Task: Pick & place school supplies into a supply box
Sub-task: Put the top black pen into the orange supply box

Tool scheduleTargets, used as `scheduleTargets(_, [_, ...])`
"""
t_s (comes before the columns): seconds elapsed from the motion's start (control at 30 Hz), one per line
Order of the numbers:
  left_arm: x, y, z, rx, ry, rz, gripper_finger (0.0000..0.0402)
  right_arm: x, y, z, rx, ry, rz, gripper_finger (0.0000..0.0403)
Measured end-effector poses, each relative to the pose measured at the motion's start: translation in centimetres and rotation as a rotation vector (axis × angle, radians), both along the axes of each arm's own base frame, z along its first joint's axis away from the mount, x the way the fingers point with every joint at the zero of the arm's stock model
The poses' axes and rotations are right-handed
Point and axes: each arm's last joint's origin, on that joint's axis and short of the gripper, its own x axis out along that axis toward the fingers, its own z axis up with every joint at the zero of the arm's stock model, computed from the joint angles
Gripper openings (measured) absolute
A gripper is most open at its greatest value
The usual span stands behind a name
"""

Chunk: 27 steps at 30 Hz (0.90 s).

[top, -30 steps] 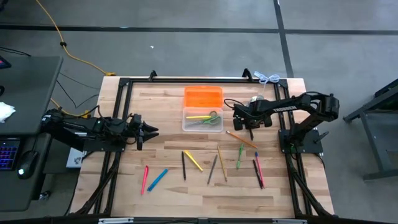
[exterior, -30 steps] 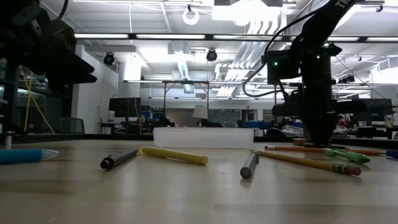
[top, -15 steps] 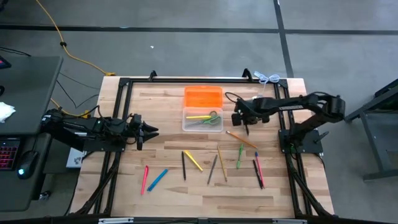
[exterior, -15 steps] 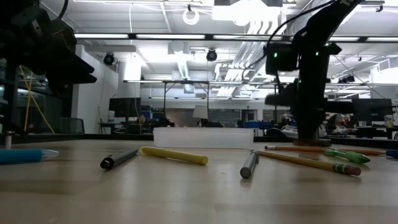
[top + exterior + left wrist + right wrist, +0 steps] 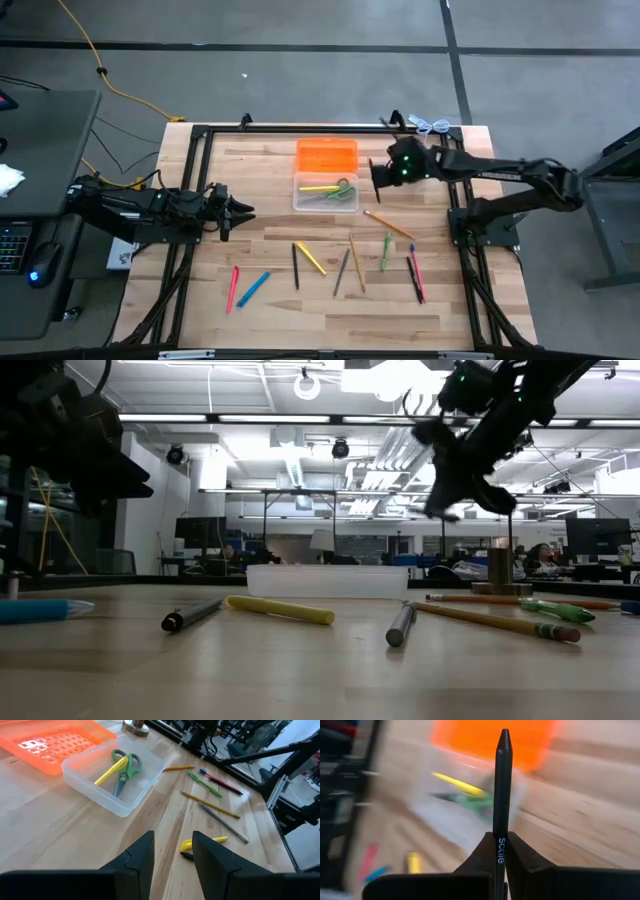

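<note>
My right gripper (image 5: 383, 176) hangs above the table beside the right end of the clear supply box (image 5: 326, 193), shut on a black pen (image 5: 502, 785). The box holds a yellow marker (image 5: 111, 772) and green-handled scissors (image 5: 125, 770). Several pens, pencils and markers lie on the near half of the table, among them a yellow marker (image 5: 311, 257), a blue one (image 5: 254, 288) and a pink one (image 5: 233, 287). My left gripper (image 5: 172, 852) stands open and empty at the table's left, pointing toward the box. My right gripper pinches the black pen's barrel (image 5: 500, 842) between its two fingers. The pen lies across the fingers and sticks out well to the side to a tapered end (image 5: 504, 735). It runs roughly front to back, lifted clear of the table.
A bright orange rectangular piece (image 5: 326, 156) lies just beyond the box. A small metal bell (image 5: 500, 572) stands near the right arm. An orange pencil (image 5: 388, 224), a green marker (image 5: 386, 250) and pink and dark pens (image 5: 415, 276) lie below the right gripper.
My right gripper has risen from the table near the orange pencil and tipped from pointing straight down to a slant. It has shifted toward the far edge, beside the box's right end, with the black pen lifted clear.
</note>
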Motion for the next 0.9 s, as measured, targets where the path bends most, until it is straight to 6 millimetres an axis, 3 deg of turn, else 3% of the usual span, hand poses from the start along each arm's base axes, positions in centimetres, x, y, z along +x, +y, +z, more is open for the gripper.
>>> scheduleTargets(0.37, [0.0, 0.0, 0.0, -0.001, 0.0, -0.001, 0.0161, -0.2, 0.4, 5.6, -0.148, -0.497, 0.361, 0.0004])
scheduleTargets(0.9, [0.0, 0.0, 0.0, -0.003, -0.002, -0.003, 0.0161, 0.5, 3.0, 9.3, -0.28, -0.884, 0.775, 0.0005])
